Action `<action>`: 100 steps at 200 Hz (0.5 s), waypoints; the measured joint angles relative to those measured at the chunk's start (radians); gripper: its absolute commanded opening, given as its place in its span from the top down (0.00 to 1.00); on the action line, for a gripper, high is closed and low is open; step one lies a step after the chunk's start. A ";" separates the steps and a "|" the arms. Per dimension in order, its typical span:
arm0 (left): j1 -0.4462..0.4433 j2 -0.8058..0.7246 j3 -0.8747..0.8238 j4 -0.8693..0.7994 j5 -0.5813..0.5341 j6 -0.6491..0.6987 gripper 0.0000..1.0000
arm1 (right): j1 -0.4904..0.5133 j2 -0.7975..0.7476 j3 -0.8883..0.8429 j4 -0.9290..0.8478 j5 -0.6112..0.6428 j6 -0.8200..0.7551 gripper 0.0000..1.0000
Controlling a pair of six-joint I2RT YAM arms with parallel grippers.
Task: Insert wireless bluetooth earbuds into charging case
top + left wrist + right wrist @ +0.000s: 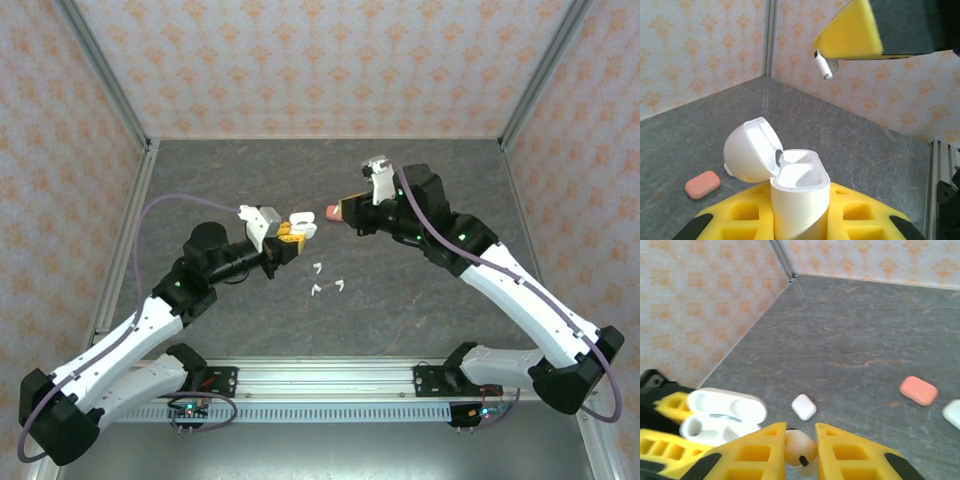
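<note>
- Pretty clearly a robotics lab test cell, not anybody's home.
- Orange-patterned panels [300, 60] box it in at 9, 12 and 3 o'clock, held by bare aluminium posts [108, 75].
- Grey stone-look tabletop [250, 180], with a metal rail [330, 378] along 6 o'clock.
- The left arm [140, 320] and right arm [520, 290] are bolted there, with purple cables [165, 200] and little lit circuit boards [192, 408].

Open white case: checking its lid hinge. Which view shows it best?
Left wrist: the open white case stands large, centred, lid tipped back. Right wrist catches it at lower left; top external, tiny at the left tool.
</note>
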 measured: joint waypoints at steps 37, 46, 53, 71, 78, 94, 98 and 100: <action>0.000 0.026 0.019 0.018 0.015 -0.001 1.00 | 0.069 0.000 0.000 0.058 0.010 -0.020 0.81; 0.000 0.029 0.021 0.026 0.022 -0.002 1.00 | 0.077 0.000 0.000 0.069 0.014 -0.024 0.81; 0.000 0.031 0.021 0.029 0.025 -0.002 1.00 | 0.083 0.000 0.000 0.076 0.014 -0.027 0.81; 0.000 0.037 0.022 0.037 0.027 -0.003 1.00 | 0.093 0.001 0.002 0.092 0.017 -0.030 0.81; 0.000 0.040 0.023 0.039 0.028 -0.003 1.00 | 0.096 0.005 0.003 0.096 0.018 -0.031 0.81; 0.000 0.043 0.026 0.042 0.030 -0.003 1.00 | 0.101 0.023 0.015 0.103 0.019 -0.031 0.81; 0.000 0.043 0.027 0.042 0.031 -0.003 1.00 | 0.101 0.030 0.017 0.106 0.021 -0.031 0.81; 0.000 0.043 0.027 0.042 0.031 -0.003 1.00 | 0.101 0.033 0.017 0.107 0.021 -0.031 0.81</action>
